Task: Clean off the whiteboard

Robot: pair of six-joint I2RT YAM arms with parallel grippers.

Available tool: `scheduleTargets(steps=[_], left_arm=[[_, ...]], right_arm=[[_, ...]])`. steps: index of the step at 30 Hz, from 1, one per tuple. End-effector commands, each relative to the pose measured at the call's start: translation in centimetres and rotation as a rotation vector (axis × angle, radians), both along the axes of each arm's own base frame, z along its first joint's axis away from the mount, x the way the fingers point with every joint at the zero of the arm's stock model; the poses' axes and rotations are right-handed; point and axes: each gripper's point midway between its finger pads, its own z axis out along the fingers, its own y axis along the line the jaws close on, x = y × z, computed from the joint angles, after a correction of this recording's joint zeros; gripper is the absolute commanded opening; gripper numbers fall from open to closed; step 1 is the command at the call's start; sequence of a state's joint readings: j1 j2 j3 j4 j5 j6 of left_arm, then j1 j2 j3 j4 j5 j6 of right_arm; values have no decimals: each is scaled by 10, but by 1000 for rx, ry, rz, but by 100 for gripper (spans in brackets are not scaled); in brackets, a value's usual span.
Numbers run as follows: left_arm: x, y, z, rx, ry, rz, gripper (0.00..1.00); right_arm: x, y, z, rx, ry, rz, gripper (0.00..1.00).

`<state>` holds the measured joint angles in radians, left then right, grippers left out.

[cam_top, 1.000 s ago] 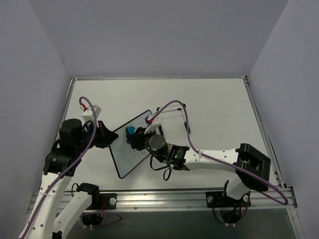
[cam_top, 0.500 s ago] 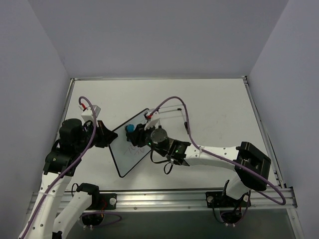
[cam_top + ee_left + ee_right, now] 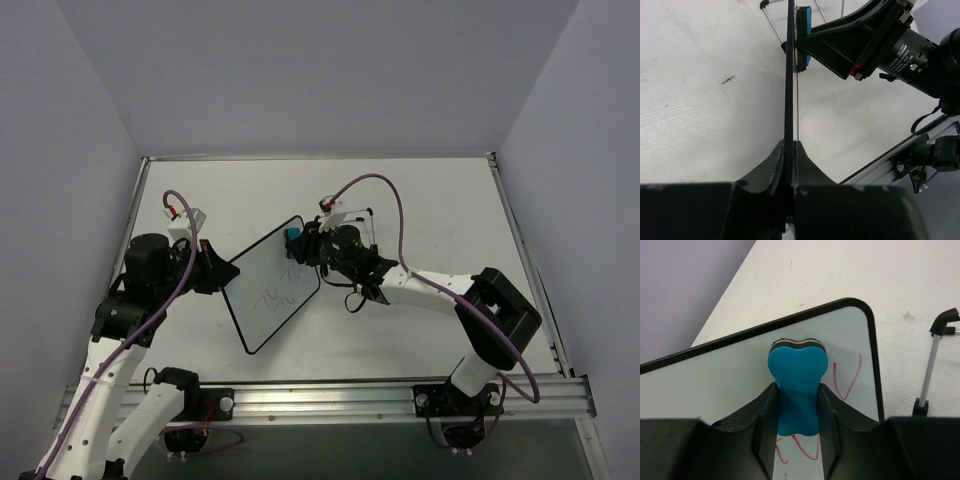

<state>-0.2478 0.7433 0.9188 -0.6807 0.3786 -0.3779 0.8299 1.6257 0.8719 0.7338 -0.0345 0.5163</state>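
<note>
The whiteboard [image 3: 262,300] is a white panel with a thin black rim, and red scribbles [image 3: 278,296] cross its middle. My left gripper [image 3: 222,274] is shut on its left edge. In the left wrist view the whiteboard [image 3: 789,75] shows edge-on, pinched by the gripper [image 3: 791,146]. My right gripper [image 3: 300,243] is shut on a blue bone-shaped eraser [image 3: 294,235] at the board's far right corner. In the right wrist view the eraser [image 3: 797,372] sits between the fingers of the gripper [image 3: 797,388], its pad against the whiteboard [image 3: 715,385] beside red strokes [image 3: 847,377].
The white table [image 3: 440,210] is boxed in by pale walls on three sides. A thin metal rod with a black foot [image 3: 930,371] stands just right of the board. An aluminium rail [image 3: 330,396] with both arm bases runs along the near edge.
My right gripper has carried the eraser from the board's middle left up to its far right corner. The left gripper keeps its hold on the board.
</note>
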Motion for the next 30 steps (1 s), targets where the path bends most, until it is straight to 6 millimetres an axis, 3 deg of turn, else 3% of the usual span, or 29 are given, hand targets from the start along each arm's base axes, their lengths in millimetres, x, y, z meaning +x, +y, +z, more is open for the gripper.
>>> scheduleTargets(steps=[1, 6, 14, 23, 26, 30], left_arm=[[-28, -26, 8, -62, 31, -194, 2], [-29, -27, 7, -63, 31, -197, 2], [-29, -27, 8, -66, 30, -201, 2], [-29, -29, 6, -70, 36, -212, 2], [-29, -30, 6, -71, 39, -219, 2], [-31, -30, 7, -71, 39, -223, 2]], right_arm=[[6, -12, -32, -89, 17, 0, 0], [1, -1, -21, -72, -7, 43, 0], [-65, 60, 24, 50, -57, 194, 0], [-109, 94, 59, 149, -52, 314, 0], [-105, 91, 63, 141, -59, 299, 0], [-67, 67, 45, 100, -43, 222, 0]])
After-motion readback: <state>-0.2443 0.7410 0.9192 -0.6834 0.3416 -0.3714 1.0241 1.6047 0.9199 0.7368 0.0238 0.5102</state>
